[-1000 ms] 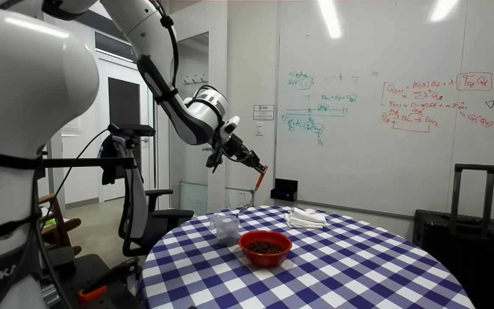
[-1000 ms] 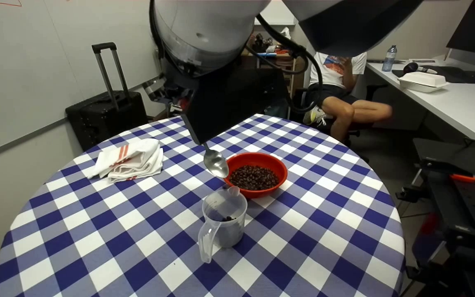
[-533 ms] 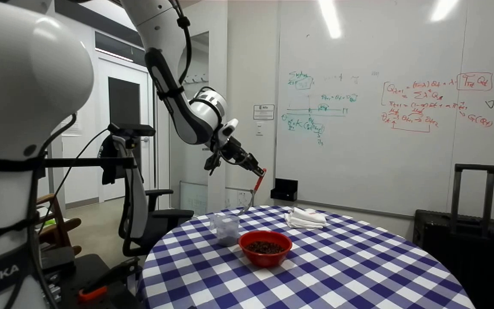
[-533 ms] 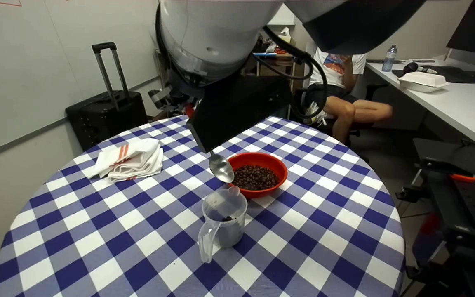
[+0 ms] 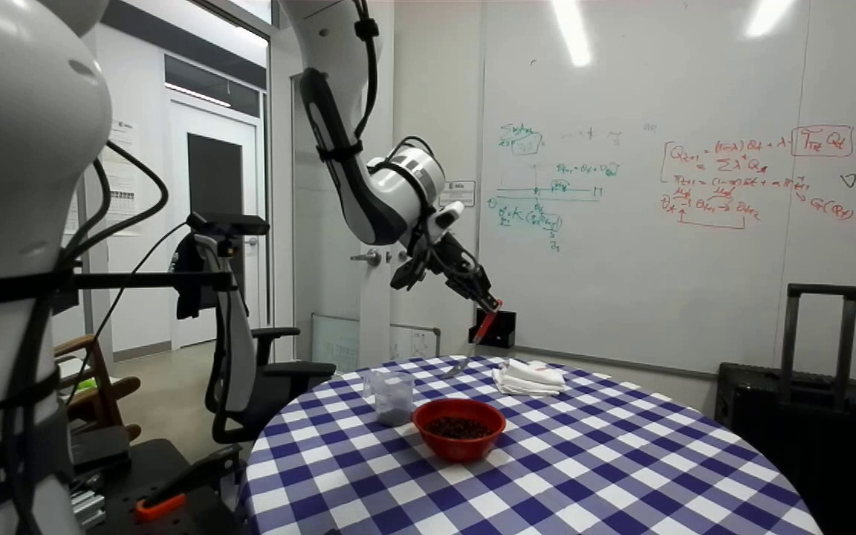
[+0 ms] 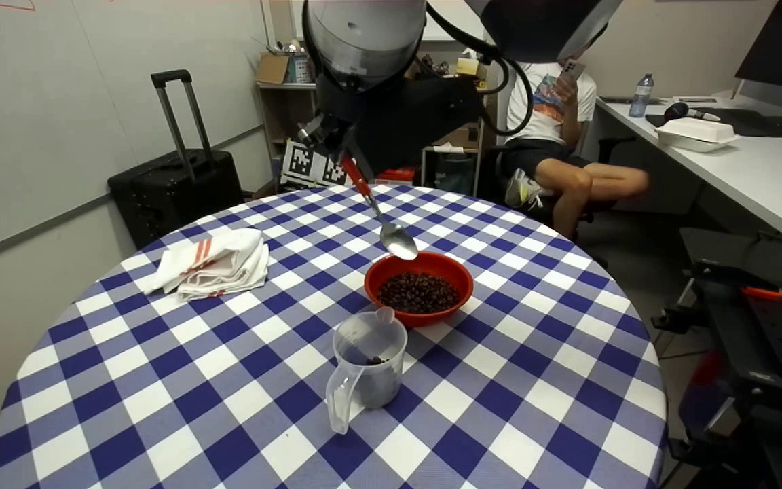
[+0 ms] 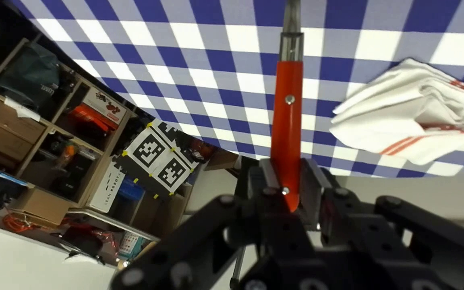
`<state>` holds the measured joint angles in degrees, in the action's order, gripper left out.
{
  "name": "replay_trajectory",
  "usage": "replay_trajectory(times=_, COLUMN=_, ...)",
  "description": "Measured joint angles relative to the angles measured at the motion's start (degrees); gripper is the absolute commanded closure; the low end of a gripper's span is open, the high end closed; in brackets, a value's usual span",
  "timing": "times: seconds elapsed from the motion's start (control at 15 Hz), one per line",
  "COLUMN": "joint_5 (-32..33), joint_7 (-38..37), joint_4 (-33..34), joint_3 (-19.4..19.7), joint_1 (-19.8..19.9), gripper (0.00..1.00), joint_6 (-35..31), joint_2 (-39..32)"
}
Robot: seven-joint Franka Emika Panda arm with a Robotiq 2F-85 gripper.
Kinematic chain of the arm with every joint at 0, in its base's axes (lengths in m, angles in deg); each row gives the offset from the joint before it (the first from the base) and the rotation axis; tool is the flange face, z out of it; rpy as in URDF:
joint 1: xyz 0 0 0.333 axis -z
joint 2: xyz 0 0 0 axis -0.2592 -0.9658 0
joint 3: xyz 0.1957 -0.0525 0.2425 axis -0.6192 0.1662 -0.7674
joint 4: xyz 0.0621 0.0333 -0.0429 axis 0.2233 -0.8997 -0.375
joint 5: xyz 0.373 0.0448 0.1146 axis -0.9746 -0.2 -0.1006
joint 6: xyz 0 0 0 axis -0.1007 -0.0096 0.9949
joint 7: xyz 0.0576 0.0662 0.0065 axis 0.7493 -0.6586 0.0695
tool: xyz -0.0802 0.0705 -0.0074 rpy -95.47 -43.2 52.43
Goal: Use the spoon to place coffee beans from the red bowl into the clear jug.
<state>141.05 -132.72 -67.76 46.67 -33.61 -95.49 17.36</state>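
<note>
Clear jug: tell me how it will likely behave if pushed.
The jug would probably slide: it looks like thin plastic, with few beans showing inside. Its handle juts from one side, so pushing there may swivel it.

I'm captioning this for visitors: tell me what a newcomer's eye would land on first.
Probably the bright red bowl of dark beans on the checked tablecloth. Next, the red-handled spoon, clamped in the tool and raised above that cloth. Then perhaps the clear jug beside the bowl.

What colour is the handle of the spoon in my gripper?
Red; the spoon's handle shows best in the wrist view.
</note>
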Motion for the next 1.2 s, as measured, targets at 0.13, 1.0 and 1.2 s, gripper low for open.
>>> replay_trajectory(times=0.13, joint_5=-2.3, joint_7=8.1, joint_4=-0.1, joint_3=0.2, joint_1=2.3, gripper=0.95, joint_6=0.2, joint_2=-0.5)
replay_trajectory(times=1.0, joint_5=-15.2, joint_7=41.3, joint_4=2.1, joint_3=-4.7, joint_1=19.4, gripper=0.95, joint_6=1.6, joint_2=-8.4)
replay_trajectory(times=1.2, joint_5=-22.1, joint_7=49.5, joint_4=3.9, joint_3=-5.6, joint_1=20.9, gripper=0.95, joint_6=1.3, joint_2=-11.1)
